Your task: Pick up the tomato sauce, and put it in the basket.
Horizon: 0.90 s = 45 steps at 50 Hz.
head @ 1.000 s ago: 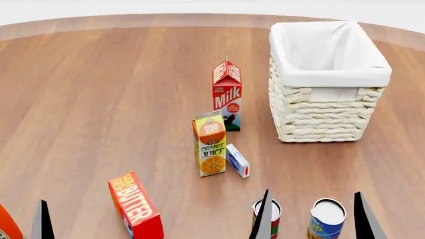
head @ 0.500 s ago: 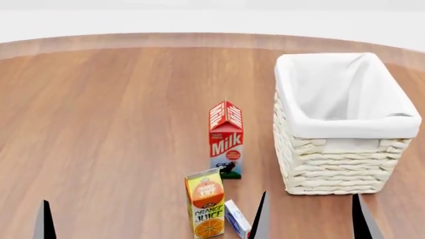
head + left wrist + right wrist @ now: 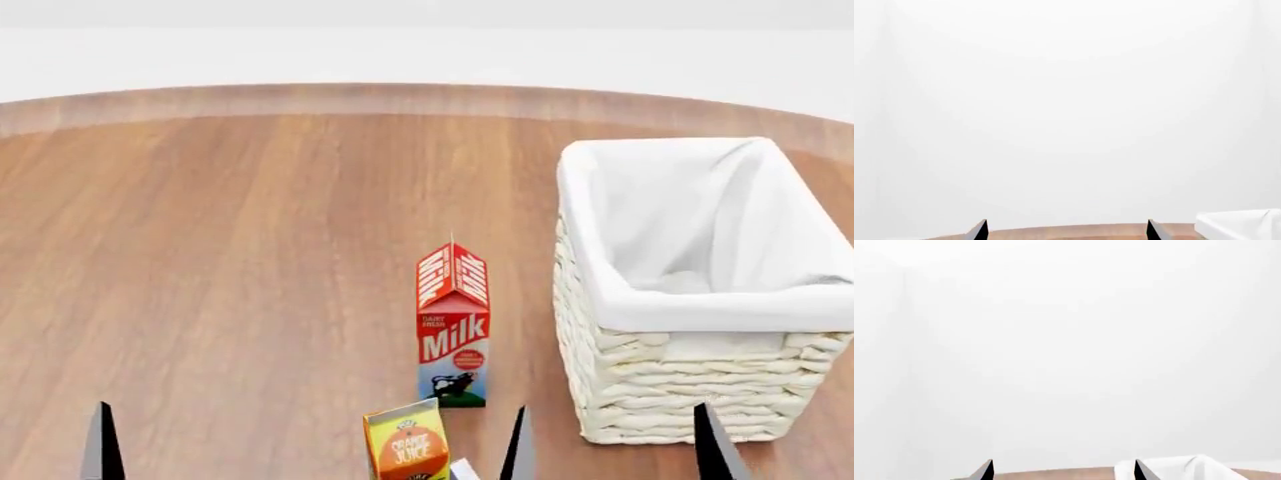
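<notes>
The tomato sauce can is out of view in every current frame. The white wicker basket [image 3: 694, 330] with its cloth liner stands at the right of the wooden table, empty as far as I can see. Its liner also shows in the left wrist view [image 3: 1244, 225] and the right wrist view [image 3: 1174, 467]. My right gripper [image 3: 611, 445] is open at the bottom edge, in front of the basket. It also shows open and empty in its wrist view [image 3: 1063, 471]. My left gripper [image 3: 1066, 231] is open and empty. Only one of its fingertips [image 3: 100, 440] shows in the head view.
A red milk carton [image 3: 454, 325] stands upright left of the basket. The top of an orange juice carton [image 3: 407, 445] shows at the bottom edge, with the corner of a small box [image 3: 463, 470] beside it. The round table's far edge [image 3: 400, 95] curves across the back.
The head view has swung upward: basket, milk and juice cartons slid down the frame. The two cans, the butter box and the orange bottle have dropped out of view. Both grippers stay open.
</notes>
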### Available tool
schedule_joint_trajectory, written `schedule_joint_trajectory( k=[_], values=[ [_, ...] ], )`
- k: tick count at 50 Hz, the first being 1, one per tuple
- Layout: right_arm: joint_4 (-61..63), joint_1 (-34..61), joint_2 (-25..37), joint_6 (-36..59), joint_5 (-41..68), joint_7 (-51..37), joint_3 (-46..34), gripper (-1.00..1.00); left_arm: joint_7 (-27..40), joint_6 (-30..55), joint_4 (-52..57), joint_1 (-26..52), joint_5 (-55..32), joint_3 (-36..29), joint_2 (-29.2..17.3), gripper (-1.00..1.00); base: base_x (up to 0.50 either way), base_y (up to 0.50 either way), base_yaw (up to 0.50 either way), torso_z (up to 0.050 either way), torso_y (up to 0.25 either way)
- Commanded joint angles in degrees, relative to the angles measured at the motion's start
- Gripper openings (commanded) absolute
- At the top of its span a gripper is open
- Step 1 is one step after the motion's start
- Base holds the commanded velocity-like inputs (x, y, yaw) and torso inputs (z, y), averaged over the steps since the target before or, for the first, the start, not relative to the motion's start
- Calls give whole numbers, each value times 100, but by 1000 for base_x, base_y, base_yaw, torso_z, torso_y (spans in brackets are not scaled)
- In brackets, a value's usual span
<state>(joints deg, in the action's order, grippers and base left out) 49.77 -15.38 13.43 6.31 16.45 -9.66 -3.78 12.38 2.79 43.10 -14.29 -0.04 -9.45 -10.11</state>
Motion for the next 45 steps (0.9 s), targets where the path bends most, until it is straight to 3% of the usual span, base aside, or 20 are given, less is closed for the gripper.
schedule_joint_trajectory(
  k=[1,11,18,45],
  values=[
    [-255,-892,428,-348,-31,244,271,100,65,27,-190,99,91,-130,-19,100,0,0,0,0,0],
    [-597,-2095,561,-905,43,289,917,100,114,56,-217,112,120,-202,-55,100,0,0,0,0,0],
    [-990,-2575,464,-1248,67,457,861,100,161,68,-183,98,138,-224,-84,100,0,0,0,0,0],
    [-2753,-2314,101,-1835,-342,891,-75,100,286,105,-180,147,130,-315,-176,100,0,0,0,0,0]
  ],
)
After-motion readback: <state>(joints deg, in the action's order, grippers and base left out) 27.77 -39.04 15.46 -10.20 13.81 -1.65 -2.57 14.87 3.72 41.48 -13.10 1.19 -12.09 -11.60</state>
